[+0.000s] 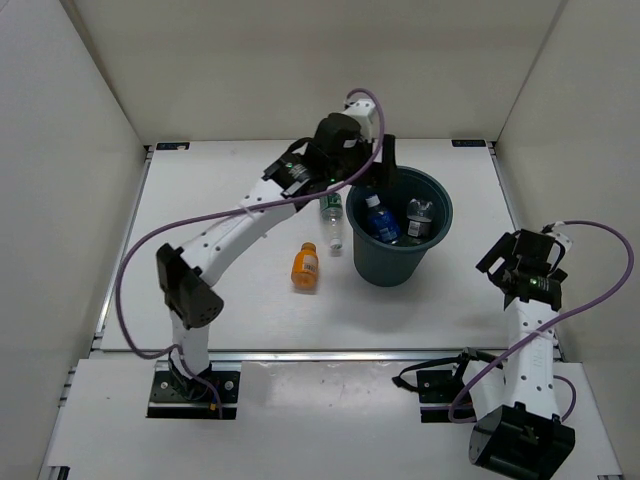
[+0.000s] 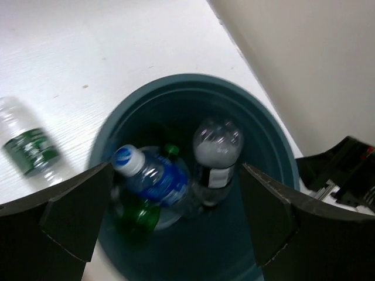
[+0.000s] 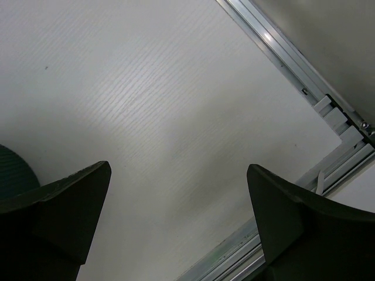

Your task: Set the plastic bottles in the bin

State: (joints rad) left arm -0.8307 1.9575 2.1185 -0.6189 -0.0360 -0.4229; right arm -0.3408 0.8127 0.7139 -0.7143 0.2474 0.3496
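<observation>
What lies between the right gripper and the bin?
Nothing: only bare table separates the open right gripper from the bin, clearest in the top view.

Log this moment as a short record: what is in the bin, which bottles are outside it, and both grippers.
in bin: blue-label bottle, dark-label bottle, green bottle
outside bin: orange bottle, green-label bottle, both lying on the table
left gripper: open, empty, above the bin
right gripper: open, empty, above the table
</observation>
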